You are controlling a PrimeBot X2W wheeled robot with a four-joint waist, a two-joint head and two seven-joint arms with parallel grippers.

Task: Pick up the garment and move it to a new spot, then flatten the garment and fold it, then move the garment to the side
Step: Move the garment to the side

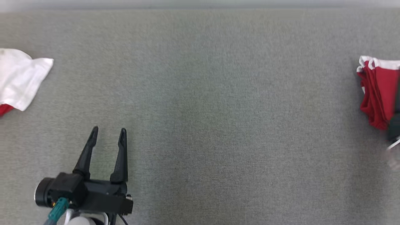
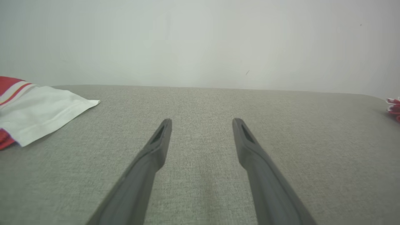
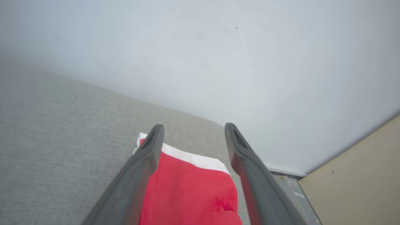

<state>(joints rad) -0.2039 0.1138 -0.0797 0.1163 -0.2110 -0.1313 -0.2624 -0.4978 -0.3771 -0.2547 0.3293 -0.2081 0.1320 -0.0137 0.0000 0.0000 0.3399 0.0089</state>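
Note:
A folded red garment (image 1: 376,90) with a white hem lies at the table's far right edge. In the right wrist view this red garment (image 3: 190,193) sits on the table just under my right gripper (image 3: 193,127), whose fingers stand wide apart above it, open and holding nothing. A dark, blurred part of my right arm (image 1: 394,128) shows beside the garment in the head view. My left gripper (image 1: 109,129) rests open at the lower left over bare table, with nothing between its fingers (image 2: 159,140). A sliver of the red garment (image 2: 394,106) shows far right in the left wrist view.
A second garment (image 1: 18,78), white with red parts, lies bunched at the table's far left edge, to the left of the left gripper (image 2: 202,120). The grey fabric tabletop (image 1: 218,109) stretches wide between the two garments. A pale wall (image 3: 218,62) stands behind the table.

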